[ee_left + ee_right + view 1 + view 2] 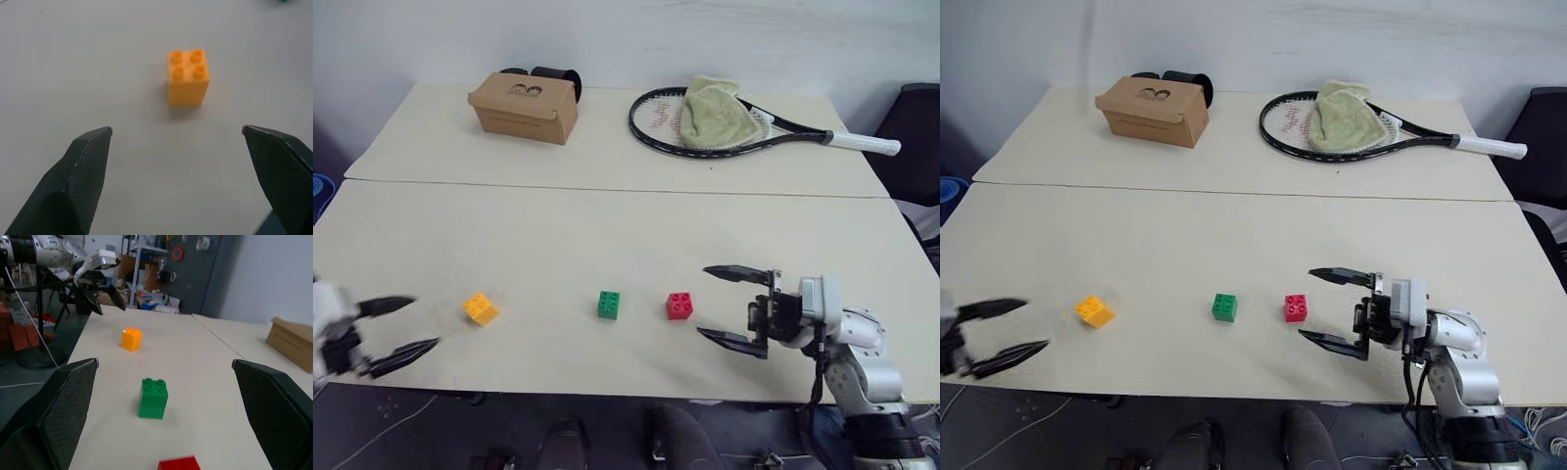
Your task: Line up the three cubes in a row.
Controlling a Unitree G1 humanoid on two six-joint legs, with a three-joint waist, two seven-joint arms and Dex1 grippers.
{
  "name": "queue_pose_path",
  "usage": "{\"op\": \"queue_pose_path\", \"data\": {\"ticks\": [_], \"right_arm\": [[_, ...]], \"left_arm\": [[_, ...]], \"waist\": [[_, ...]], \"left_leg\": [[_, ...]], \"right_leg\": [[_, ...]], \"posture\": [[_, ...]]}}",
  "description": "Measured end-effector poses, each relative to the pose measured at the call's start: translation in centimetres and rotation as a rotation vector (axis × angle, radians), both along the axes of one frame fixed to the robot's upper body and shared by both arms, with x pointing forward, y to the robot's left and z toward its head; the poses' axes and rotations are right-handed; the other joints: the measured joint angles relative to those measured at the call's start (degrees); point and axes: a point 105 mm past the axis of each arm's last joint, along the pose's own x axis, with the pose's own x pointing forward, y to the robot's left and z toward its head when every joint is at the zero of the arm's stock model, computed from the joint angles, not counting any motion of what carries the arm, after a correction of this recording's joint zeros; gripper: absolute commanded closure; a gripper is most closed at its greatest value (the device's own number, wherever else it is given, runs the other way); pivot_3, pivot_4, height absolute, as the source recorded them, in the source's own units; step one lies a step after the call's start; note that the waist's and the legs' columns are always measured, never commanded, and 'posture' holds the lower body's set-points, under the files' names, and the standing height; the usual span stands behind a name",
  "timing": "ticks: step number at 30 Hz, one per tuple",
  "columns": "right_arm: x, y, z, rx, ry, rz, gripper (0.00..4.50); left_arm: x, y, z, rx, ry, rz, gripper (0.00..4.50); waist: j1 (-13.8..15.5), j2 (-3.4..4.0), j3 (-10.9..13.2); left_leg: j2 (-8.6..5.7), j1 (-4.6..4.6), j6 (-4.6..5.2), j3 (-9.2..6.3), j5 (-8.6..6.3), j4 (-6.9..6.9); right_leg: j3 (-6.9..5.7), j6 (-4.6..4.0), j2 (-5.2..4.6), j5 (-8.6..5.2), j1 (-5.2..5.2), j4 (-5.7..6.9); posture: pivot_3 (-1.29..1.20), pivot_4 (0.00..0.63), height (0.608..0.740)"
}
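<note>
three studded cubes are sitting in a rough row near the front edge of the table (pixel 607 225): one orange-yellow cube (pixel 480 308), one green cube (pixel 608 305), one red cube (pixel 680 305), each with four round studs on top. the left gripper (pixel 403 324) is hanging spread and empty beside the orange-yellow one; the right gripper (pixel 732 306) is gaping wide just beside the red one.

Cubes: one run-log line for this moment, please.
cubes: orange, green, red roughly in row, apart | left hand: open, empty | right hand: open, beside red
</note>
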Motion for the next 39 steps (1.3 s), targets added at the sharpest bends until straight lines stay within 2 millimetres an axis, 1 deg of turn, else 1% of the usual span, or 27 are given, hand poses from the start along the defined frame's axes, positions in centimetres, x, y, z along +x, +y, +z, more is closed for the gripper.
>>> {"op": "queue_pose_path", "data": {"ticks": [3,5,6,7,11,14,16,17,18,20,23,24,26,28,32,33,34,36,38,39], "right_arm": [[0.3,0.2,-0.2,-0.012,-0.022,0.028,0.00],[0.4,0.0,-0.6,-0.017,-0.014,0.027,0.00],[0.5,-0.1,-0.8,-0.021,-0.012,0.026,0.00],[0.7,-0.2,-1.0,-0.027,-0.010,0.029,0.00],[0.7,-0.8,-1.5,-0.053,-0.011,0.027,0.00],[0.7,-1.0,-1.8,-0.058,-0.009,0.022,0.00],[0.6,-1.4,-2.0,-0.061,-0.010,0.009,0.00],[0.5,-1.6,-2.2,-0.062,-0.005,-0.002,0.00],[0.5,-2.1,-2.4,-0.063,0.001,-0.019,0.00],[0.3,-2.5,-2.6,-0.067,-0.001,-0.033,0.00],[0.0,-2.7,-3.0,-0.070,-0.001,-0.045,0.00],[-0.1,-2.8,-3.1,-0.070,0.001,-0.050,0.00],[-0.2,-3.0,-3.2,-0.070,-0.007,-0.060,0.00],[-0.2,-3.3,-3.2,-0.072,-0.007,-0.075,0.00],[-0.4,-3.9,-3.5,-0.099,0.010,-0.103,0.00],[-0.5,-4.0,-3.5,-0.102,0.015,-0.106,0.00],[-0.6,-4.1,-3.6,-0.113,0.028,-0.111,0.00],[-0.7,-4.5,-3.5,-0.134,0.031,-0.120,0.00],[-0.5,-4.6,-3.2,-0.145,0.023,-0.127,0.00],[-0.5,-4.7,-3.1,-0.149,0.021,-0.132,0.00]], "left_arm": [[-1.0,0.3,-0.9,-0.022,0.015,0.043,0.01],[-0.6,-0.5,-1.2,-0.063,0.009,0.039,0.01],[0.0,-1.2,-1.0,-0.086,-0.005,0.023,0.01],[1.0,-2.5,-0.7,-0.106,-0.025,-0.014,0.01],[4.3,-5.6,0.0,-0.140,-0.069,-0.096,0.01],[5.8,-7.2,-0.9,-0.154,-0.040,-0.138,0.01],[6.1,-7.3,-2.2,-0.151,0.009,-0.143,0.01],[6.2,-7.2,-2.8,-0.147,0.031,-0.142,0.40],[6.3,-7.0,-3.5,-0.131,0.060,-0.140,0.59],[6.4,-6.6,-4.0,-0.116,0.079,-0.135,1.22],[6.9,-6.3,-3.7,-0.107,0.069,-0.139,2.13],[7.2,-6.4,-3.4,-0.109,0.056,-0.149,2.50],[7.6,-6.4,-3.0,-0.113,0.039,-0.153,3.02],[7.9,-6.7,-2.8,-0.117,0.031,-0.173,3.02],[8.8,-8.8,-1.7,-0.109,-0.014,-0.330,3.02],[9.0,-9.3,-1.5,-0.091,-0.027,-0.385,3.02],[9.3,-10.3,-1.4,-0.042,-0.031,-0.497,3.02],[10.1,-11.7,-1.1,0.034,-0.037,-0.662,3.02],[11.0,-12.8,-0.7,0.096,-0.046,-0.799,3.02],[11.7,-13.2,-0.6,0.119,-0.063,-0.824,3.02]], "waist": [[0.43,-0.01,-0.01],[0.76,-0.02,-0.01],[1.05,-0.02,-0.01],[1.29,-0.02,-0.01],[1.08,0.00,-0.01],[0.21,0.02,0.00],[-0.45,0.03,0.01],[-0.55,0.03,0.01],[-0.54,0.03,0.01],[-0.51,0.03,0.01],[-0.35,0.02,0.01],[-0.32,0.02,0.00],[-0.26,0.02,0.00],[-0.25,0.02,0.01],[-0.17,0.03,0.01],[-0.11,0.03,0.01],[0.15,0.04,0.01],[0.38,0.05,0.02],[0.86,0.04,0.01],[0.96,0.05,0.01]], "left_leg": [[-0.06,0.03,0.01,-0.03,-0.01,-0.04],[-0.05,0.02,0.01,-0.05,-0.02,-0.06],[-0.06,0.02,0.01,-0.06,-0.02,-0.06],[-0.07,0.01,0.01,-0.09,-0.02,-0.05],[-0.08,0.04,0.00,-0.03,-0.02,-0.08],[0.04,0.06,-0.07,0.05,-0.06,-0.09],[0.07,0.10,-0.08,0.07,-0.06,-0.11],[0.10,0.10,-0.09,0.07,-0.07,-0.11],[0.12,0.10,-0.10,0.06,-0.06,-0.09],[0.12,0.11,-0.11,0.07,-0.05,-0.07],[0.11,0.12,-0.11,0.07,-0.05,-0.05],[0.10,0.12,-0.11,0.07,-0.05,-0.05],[0.10,0.12,-0.11,0.07,-0.05,-0.05],[0.10,0.12,-0.11,0.07,-0.05,-0.06],[0.08,0.11,-0.11,0.08,-0.05,-0.04],[0.07,0.11,-0.11,0.08,-0.05,-0.03],[0.05,0.11,-0.12,0.08,-0.05,-0.01],[-0.04,0.11,-0.12,0.14,-0.03,0.01],[-0.28,0.08,-0.11,0.44,-0.03,0.08],[-0.26,0.10,-0.10,0.54,-0.04,0.09]], "right_leg": [[-0.04,-0.03,-0.10,-0.01,0.05,-0.02],[-0.05,-0.04,-0.11,-0.02,0.05,-0.02],[-0.05,-0.04,-0.12,-0.02,0.06,-0.02],[-0.07,-0.04,-0.13,-0.01,0.07,-0.01],[-0.04,-0.02,-0.09,0.00,0.08,0.00],[0.03,-0.03,0.09,0.00,0.06,0.00],[0.05,-0.05,0.13,-0.01,0.05,0.00],[0.05,-0.06,0.16,-0.02,0.04,0.00],[0.04,-0.07,0.18,-0.03,0.04,0.01],[0.04,-0.07,0.17,-0.03,0.03,0.04],[0.04,-0.06,0.13,-0.02,0.05,0.06],[0.04,-0.06,0.13,-0.02,0.06,0.06],[0.03,-0.06,0.13,-0.02,0.06,0.06],[0.03,-0.06,0.13,-0.02,0.06,0.06],[0.03,-0.06,0.14,-0.02,0.06,0.06],[0.02,-0.06,0.14,-0.02,0.06,0.07],[0.02,-0.06,0.15,-0.02,0.06,0.06],[0.04,-0.06,0.15,-0.02,0.06,0.07],[0.02,-0.03,0.21,-0.01,0.06,0.05],[0.07,-0.03,0.21,-0.01,0.06,0.06]], "posture": [[0.00,0.150,0.740],[0.00,0.150,0.740],[0.00,0.150,0.740],[0.00,0.150,0.740],[0.00,0.150,0.740],[0.00,0.150,0.740],[0.00,0.150,0.740],[0.00,0.150,0.740],[0.00,0.150,0.740],[0.00,0.150,0.740],[0.00,0.150,0.740],[0.00,0.150,0.740],[0.00,0.150,0.740],[0.00,0.150,0.740],[0.00,0.150,0.740],[0.00,0.150,0.740],[0.00,0.150,0.740],[0.00,0.150,0.740],[0.00,0.150,0.740],[0.00,0.150,0.740]]}}
